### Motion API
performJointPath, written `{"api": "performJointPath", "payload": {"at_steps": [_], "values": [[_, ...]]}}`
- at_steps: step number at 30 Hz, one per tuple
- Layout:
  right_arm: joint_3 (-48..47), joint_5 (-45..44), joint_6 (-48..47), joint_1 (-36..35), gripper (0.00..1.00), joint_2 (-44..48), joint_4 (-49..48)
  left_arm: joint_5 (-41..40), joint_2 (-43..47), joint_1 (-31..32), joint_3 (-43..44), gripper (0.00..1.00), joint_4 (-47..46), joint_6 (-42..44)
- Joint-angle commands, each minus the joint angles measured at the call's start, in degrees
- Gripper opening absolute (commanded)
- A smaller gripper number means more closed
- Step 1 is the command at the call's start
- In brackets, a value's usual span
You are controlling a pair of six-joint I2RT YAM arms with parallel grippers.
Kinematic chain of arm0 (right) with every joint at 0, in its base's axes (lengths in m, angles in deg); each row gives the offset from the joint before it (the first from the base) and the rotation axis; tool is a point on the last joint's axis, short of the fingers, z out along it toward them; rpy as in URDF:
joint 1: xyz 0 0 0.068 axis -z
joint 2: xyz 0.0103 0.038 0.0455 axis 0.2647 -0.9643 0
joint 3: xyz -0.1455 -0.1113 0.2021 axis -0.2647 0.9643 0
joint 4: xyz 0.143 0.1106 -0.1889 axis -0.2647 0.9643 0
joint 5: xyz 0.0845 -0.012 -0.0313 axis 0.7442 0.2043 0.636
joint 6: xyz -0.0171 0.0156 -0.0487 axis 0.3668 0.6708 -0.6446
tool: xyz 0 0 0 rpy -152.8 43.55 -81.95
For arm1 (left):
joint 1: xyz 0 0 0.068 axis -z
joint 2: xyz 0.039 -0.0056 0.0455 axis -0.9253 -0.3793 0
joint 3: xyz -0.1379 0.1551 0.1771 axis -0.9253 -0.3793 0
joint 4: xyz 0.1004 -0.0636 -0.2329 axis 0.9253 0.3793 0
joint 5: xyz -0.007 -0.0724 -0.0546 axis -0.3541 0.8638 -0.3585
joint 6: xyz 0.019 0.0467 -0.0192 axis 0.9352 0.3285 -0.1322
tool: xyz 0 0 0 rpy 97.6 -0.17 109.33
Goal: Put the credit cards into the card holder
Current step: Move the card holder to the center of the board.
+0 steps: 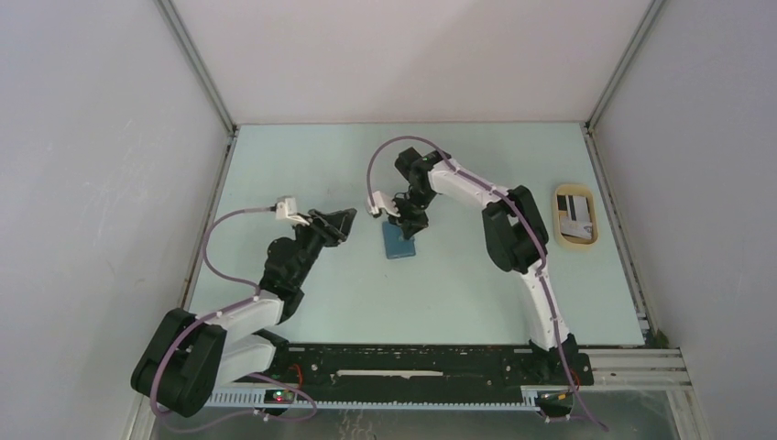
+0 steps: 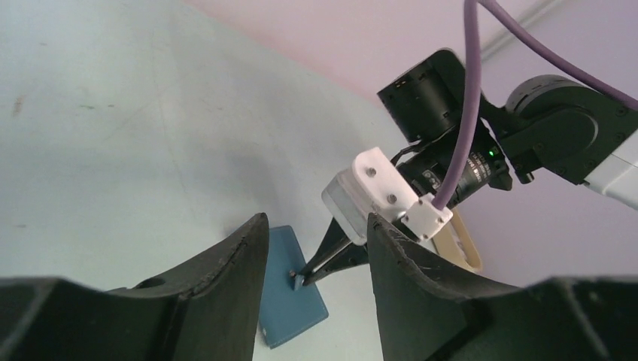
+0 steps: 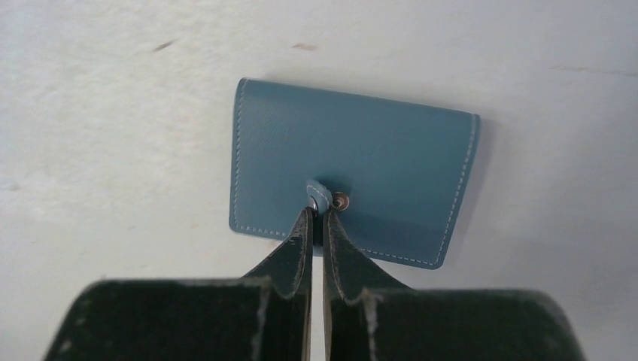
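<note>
Card holder point(image 3: 376, 147): lying closed and flat on the pale surface point(image 1: 458, 293), near its middle, teal-blue with light stitching along the edges.
Snap tab point(image 3: 319, 191): sitting at the middle of the card holder's top face, just beside a small metal stud point(image 3: 340, 201).
Right fingers point(image 3: 305, 233): pinching narrow around the snap tab, tips nearly meeting on either side of it, holding the card holder by that tab alone.
Right arm point(image 1: 513, 229): reaching in from the right side, bending down over the card holder, purple cable looping above the wrist.
Left fingers point(image 2: 241, 256): standing wide apart, gripping nothing, hovering above the surface.
Left fingers' place: pointing toward the card holder from its left, sitting near it but not touching it.
Left wrist view: framing the card holder between the two left fingers, with the right fingers' tips touching down on its top face.
Credit cards point(image 1: 577, 218): lying inside the beige oval tray point(image 1: 556, 220), whitish with a dark stripe showing; exact count not telling from this far.
Tray's place: resting near the right edge of the surface, well apart from the card holder and from both sets of fingers.
Card holder's contents: being hidden by the closed flap, so not telling.
</note>
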Motion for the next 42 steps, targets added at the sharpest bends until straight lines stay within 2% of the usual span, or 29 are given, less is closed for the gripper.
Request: {"api": "performJointPath", "payload": {"at_steps": [1, 6, 8, 13, 16, 21, 26, 33, 42], "values": [[10.50, 2.62, 0.24, -0.49, 0.00, 10.02, -2.46, 10.30, 0.78, -0.24, -0.27, 0.55, -4.65, 2.91], [29.05, 6.16, -2.19, -0.33, 0.00, 22.97, -10.46, 18.76, -1.69, 1.08, 1.08, 0.56, -3.27, 0.27], [37.14, 7.02, -2.47, -0.23, 0.00, 27.62, -14.89, 19.06, -2.28, 3.02, 2.10, 0.58, 0.26, -0.46], [48.53, 11.07, -4.66, 1.14, 0.00, 35.98, -20.25, 16.34, -3.65, 9.29, 3.43, 0.67, 7.25, 1.05], [51.01, 11.70, -8.00, 1.27, 0.02, 37.91, -18.81, 16.50, -6.25, 11.43, 4.56, 0.71, 9.05, 1.78], [55.69, 9.62, -15.55, -0.28, 0.27, 40.60, -16.22, 17.46, -10.18, 14.51, 6.10, 0.72, 9.06, 1.78], [57.23, 3.85, -19.80, -2.28, 0.38, 41.01, -10.91, 17.53, -12.68, 16.23, 6.96, 0.72, 9.06, 2.08], [61.39, 3.85, -18.94, -2.71, 0.46, 46.71, -9.25, 11.23, -11.68, 20.91, 12.02, 0.75, 21.03, 8.37], [63.13, 7.34, -10.45, -0.53, 0.49, 52.54, -7.48, 0.34, -17.29, 28.47, 23.77, 0.94, 37.49, 15.94]]}}
